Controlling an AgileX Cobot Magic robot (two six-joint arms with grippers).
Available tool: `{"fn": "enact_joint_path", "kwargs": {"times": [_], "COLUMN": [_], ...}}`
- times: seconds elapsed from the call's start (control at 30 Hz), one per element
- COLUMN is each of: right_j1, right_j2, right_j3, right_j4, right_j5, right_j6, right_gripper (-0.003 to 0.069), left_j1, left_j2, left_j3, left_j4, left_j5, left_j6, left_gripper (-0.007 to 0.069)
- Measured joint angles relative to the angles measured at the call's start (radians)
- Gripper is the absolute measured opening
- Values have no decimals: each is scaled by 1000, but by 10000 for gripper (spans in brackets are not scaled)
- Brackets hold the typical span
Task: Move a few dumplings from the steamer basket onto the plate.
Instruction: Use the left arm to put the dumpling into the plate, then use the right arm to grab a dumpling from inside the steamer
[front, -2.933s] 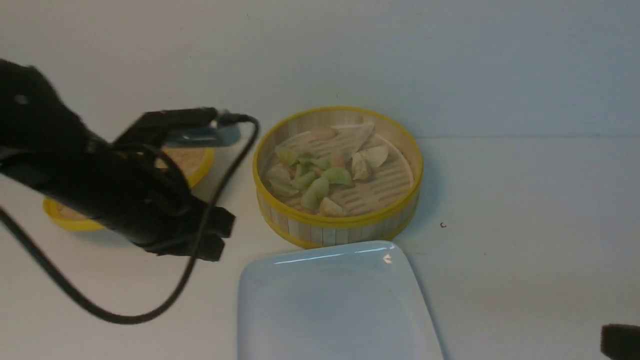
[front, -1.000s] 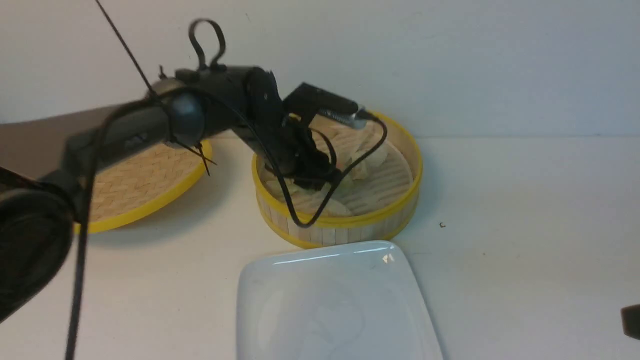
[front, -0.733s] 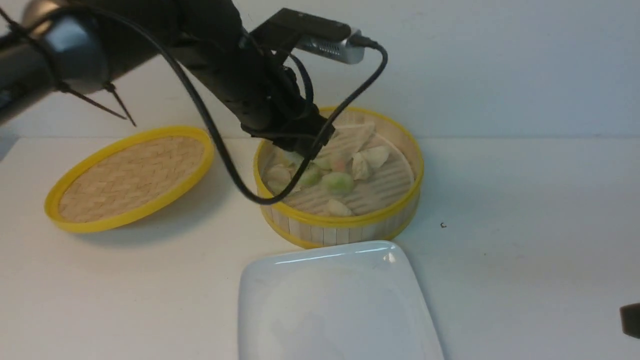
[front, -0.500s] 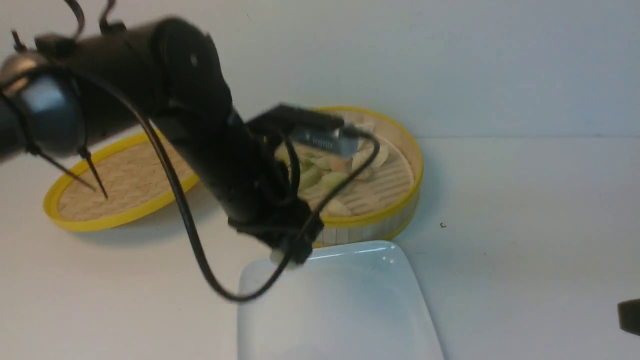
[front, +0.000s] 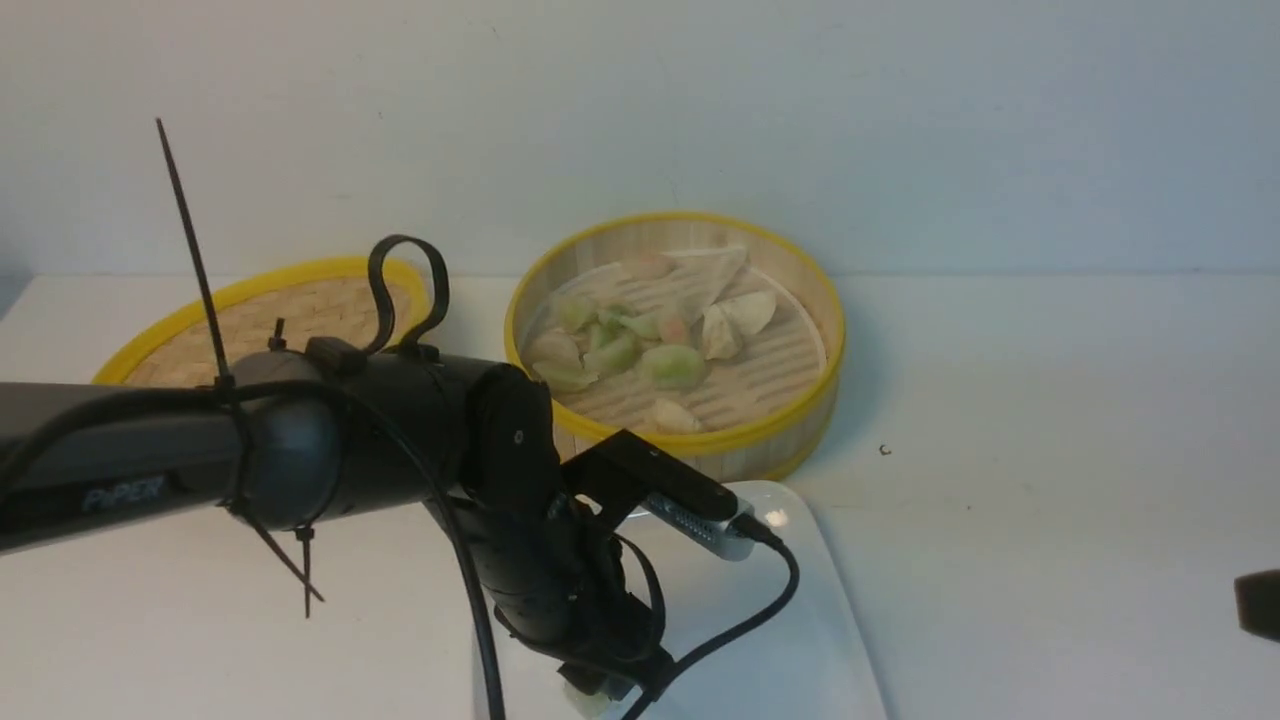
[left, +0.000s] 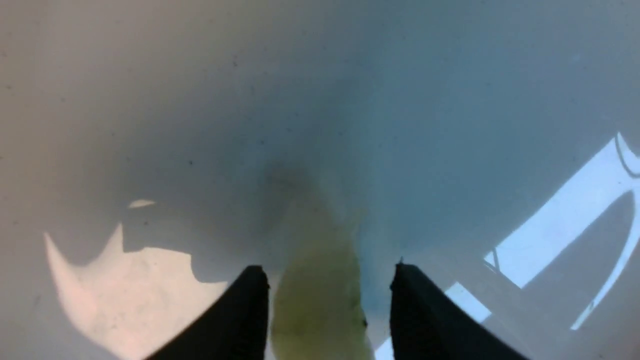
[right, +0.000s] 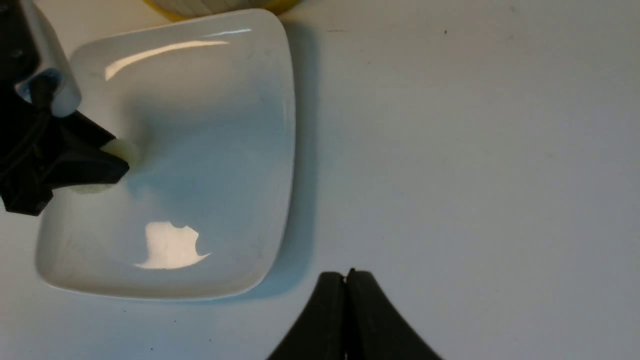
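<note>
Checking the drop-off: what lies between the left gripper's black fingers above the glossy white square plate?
A pale green dumpling lies between the left gripper's fingers, over the glossy white plate; the left wrist view shows it, a gap beside one finger.

The steamer basket (front: 790, 440) stands at the back of the table (front: 1050, 400) with the dumplings (front: 640, 340) in it, gathered toward its left and far side, and the lid (front: 300, 310) lies to its left, behind my left arm (front: 380, 440). The plate (front: 820, 640) lies just in front of the basket, and my left gripper (front: 600, 695) is over the plate's near left part with one dumpling (left: 320, 300) between its fingers. My right gripper (right: 347, 280) is over the table to the right of the plate, apart from it.
</note>
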Motion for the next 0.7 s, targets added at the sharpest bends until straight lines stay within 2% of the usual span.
{"fn": "enact_joint_path", "kwargs": {"times": [0.03,0.13,0.23,0.37,0.4,0.43,0.47,0.53,0.7], "right_j1": [0,0,13,128,175,183,246,325,445], "right_j2": [14,68,138,285,322,338,406,498,704], "right_j3": [-29,-91,-154,-270,-306,-313,-365,-443,-608], "right_j4": [0,7,23,11,-6,-10,-47,-99,-182], "right_j5": [11,39,59,52,44,40,27,15,9], "right_j6": [-4,-21,-49,-58,-47,-41,-11,21,69], "right_gripper": [-11,-11,-11,-10,-10,-10,-10,-10,-8], "left_j1": [0,0,0,0,0,0,0,0,0], "left_j2": [0,-6,-46,-218,-291,-291,-390,-498,-693], "left_j3": [-9,-42,-69,-73,-73,-73,-66,-46,22], "left_j4": [0,5,19,125,163,169,218,256,277], "left_j5": [12,80,115,124,130,130,132,134,137], "left_j6": [0,-11,-39,-120,-148,-151,-180,-213,-240], "left_gripper": [401,475,481,294,193,193,77,20,-6]}}
